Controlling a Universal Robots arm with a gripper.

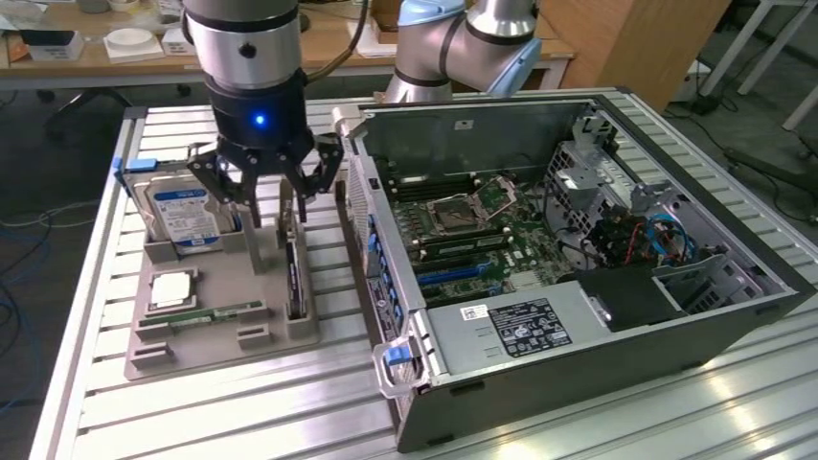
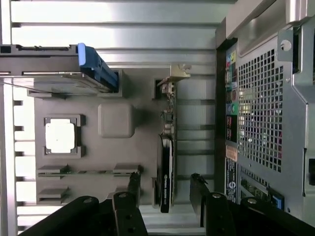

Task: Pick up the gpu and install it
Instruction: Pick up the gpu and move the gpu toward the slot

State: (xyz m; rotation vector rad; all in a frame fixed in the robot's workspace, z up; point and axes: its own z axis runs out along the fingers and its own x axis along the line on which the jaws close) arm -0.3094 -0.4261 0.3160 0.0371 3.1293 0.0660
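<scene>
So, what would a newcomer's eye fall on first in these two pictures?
The open black computer case, green motherboard bare, lies at the exterior view's right. On the exterior view's left the open black gripper hangs over a grey tray, its fingers either side of the green gpu card with black cooler standing on edge.

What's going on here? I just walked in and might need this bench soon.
A robot arm's gripper hangs open over the grey parts tray, its fingers lined up on either side of the gpu, which stands on edge in its slot. Nothing is gripped yet. The open computer case sits beside the tray, at the exterior view's right, and the gpu is not yet installed in it.
</scene>
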